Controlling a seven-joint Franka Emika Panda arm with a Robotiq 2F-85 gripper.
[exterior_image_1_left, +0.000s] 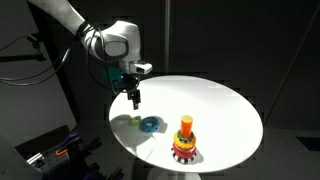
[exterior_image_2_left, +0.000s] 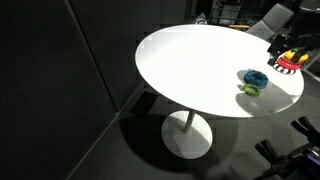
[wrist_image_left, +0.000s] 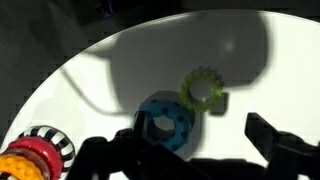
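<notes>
Much is dim: the room around the round white table (exterior_image_1_left: 222, 100) is nearly black. In the wrist view the claw (wrist_image_left: 190, 158) is only two dark, blurred fingers (wrist_image_left: 284, 146) along the bottom edge, their tips in frame. The stacking toy of coloured plastic rings on a peg (wrist_image_left: 33, 156) is cut off at the 7 o'clock corner of that view. It is also partly hidden by the dark claw near the right edge in an exterior view (exterior_image_2_left: 291, 58). Whether the blue gear-shaped plastic ring (wrist_image_left: 162, 122) touches the green gear-shaped plastic ring (wrist_image_left: 203, 88) is hard to tell; in the wrist view they lie just beside each other, the green at 1 o'clock of the blue. The white robot arm (exterior_image_1_left: 72, 20) enters an exterior view from 10 o'clock and bends down at the wrist. There the claw (exterior_image_1_left: 133, 98) hangs fingers-down above the table's near-left part, clear of the surface. Its fingers stand wide apart with nothing between them. The blue ring (exterior_image_1_left: 152, 124) lies flat on the table at about 5 o'clock of the claw, near it but untouched. The green ring (exterior_image_1_left: 134, 121) sits almost straight below the claw, and the stacking toy (exterior_image_1_left: 185, 141) stands upright at 4 o'clock of the blue ring, well apart.
</notes>
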